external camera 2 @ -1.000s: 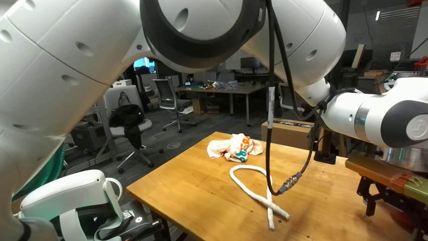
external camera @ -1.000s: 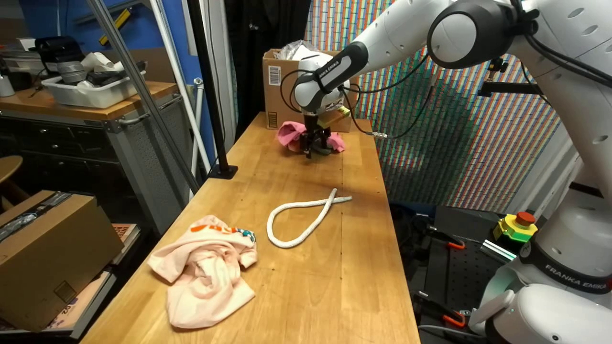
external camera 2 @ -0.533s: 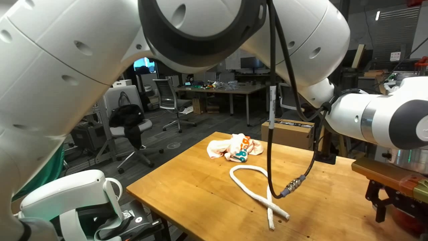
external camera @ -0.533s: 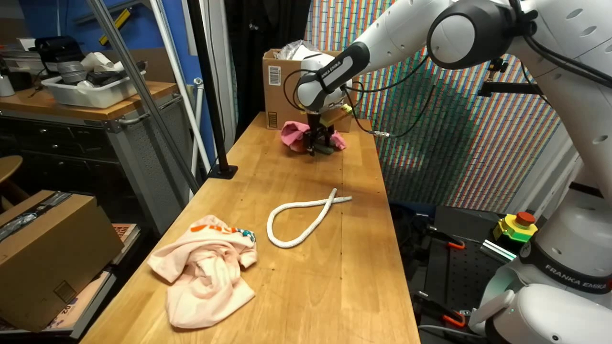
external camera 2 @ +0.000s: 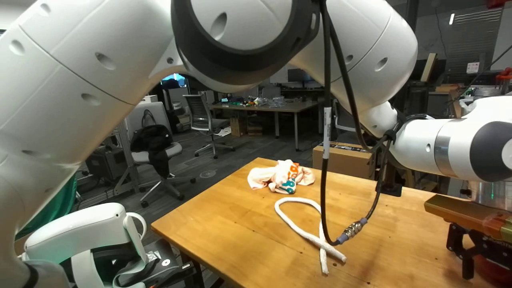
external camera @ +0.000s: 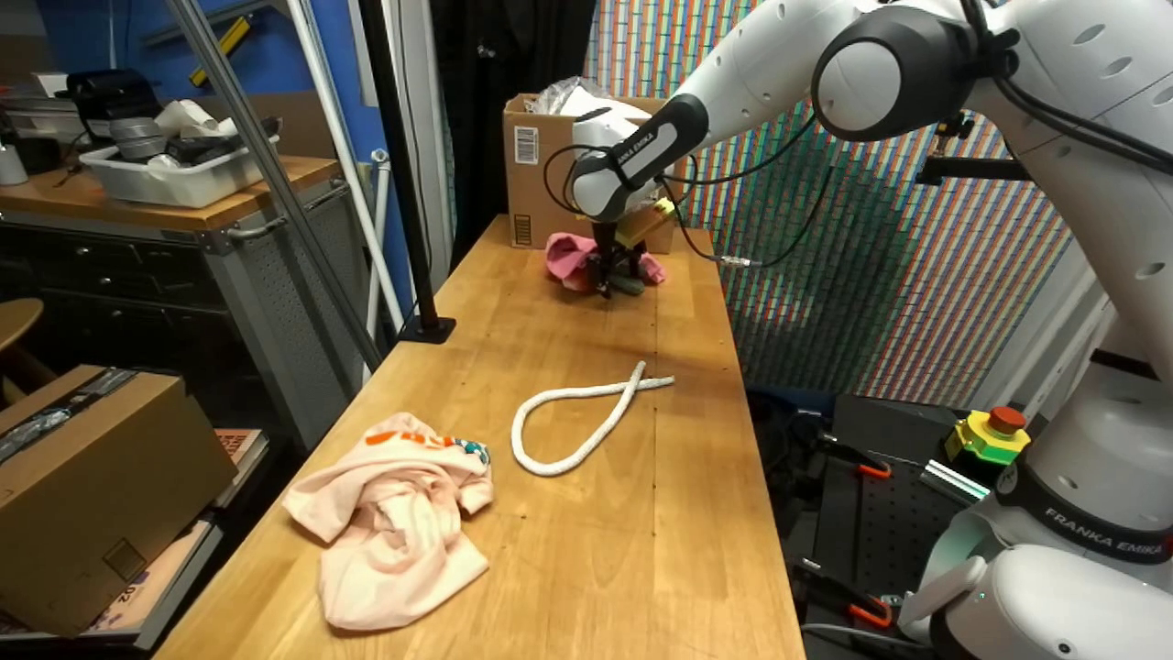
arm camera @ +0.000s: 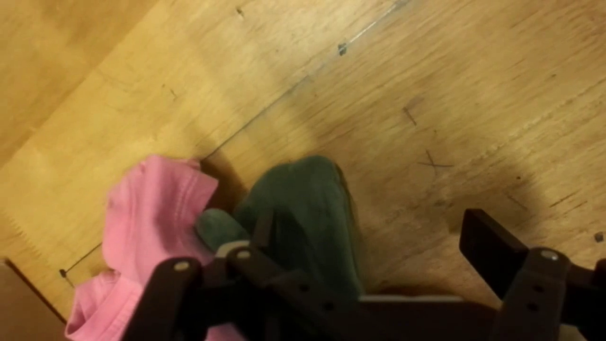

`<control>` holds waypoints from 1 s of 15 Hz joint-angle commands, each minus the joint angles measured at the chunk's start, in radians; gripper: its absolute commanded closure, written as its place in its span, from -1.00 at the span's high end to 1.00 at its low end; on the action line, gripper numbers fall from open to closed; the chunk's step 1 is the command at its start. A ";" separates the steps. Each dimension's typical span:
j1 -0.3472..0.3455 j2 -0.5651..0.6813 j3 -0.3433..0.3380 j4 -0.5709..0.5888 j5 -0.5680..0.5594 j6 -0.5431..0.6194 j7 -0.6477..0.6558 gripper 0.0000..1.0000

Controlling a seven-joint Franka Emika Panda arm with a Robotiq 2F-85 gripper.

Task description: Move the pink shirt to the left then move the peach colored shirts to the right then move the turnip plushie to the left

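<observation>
The pink shirt [external camera: 570, 260] lies bunched at the far end of the table and also shows in the wrist view [arm camera: 151, 213]. The turnip plushie's green leaves [arm camera: 307, 203] lie against the shirt; its body is mostly hidden behind my gripper. The green also shows in an exterior view [external camera: 628, 285]. My gripper [arm camera: 369, 232] is open, pointing down low over the plushie. Its left finger overlaps the leaves; bare wood shows between the fingers. The gripper is partly cut off in an exterior view [external camera 2: 476, 256]. The peach shirt [external camera: 394, 522] lies crumpled at the near end, also visible here [external camera 2: 276, 176].
A white rope [external camera: 550, 394] lies looped mid-table [external camera: 623, 513]. A cardboard box [external camera: 541, 183] stands behind the pink shirt, and its edge shows in the wrist view [arm camera: 23, 303]. A black post [external camera: 428, 325] stands at the table's edge.
My gripper has moved slightly toward the box and to the right in an exterior view. The pink shirt and the plushie have shifted a little the same way. The peach shirt and rope are unchanged.
</observation>
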 commanded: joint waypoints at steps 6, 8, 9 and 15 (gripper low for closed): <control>0.029 0.060 -0.031 0.068 -0.044 -0.021 0.039 1.00; 0.021 0.054 -0.027 0.072 -0.035 -0.033 0.033 1.00; 0.013 0.051 -0.020 0.076 -0.026 -0.043 0.022 1.00; -0.081 0.041 0.061 0.103 0.120 -0.126 -0.067 1.00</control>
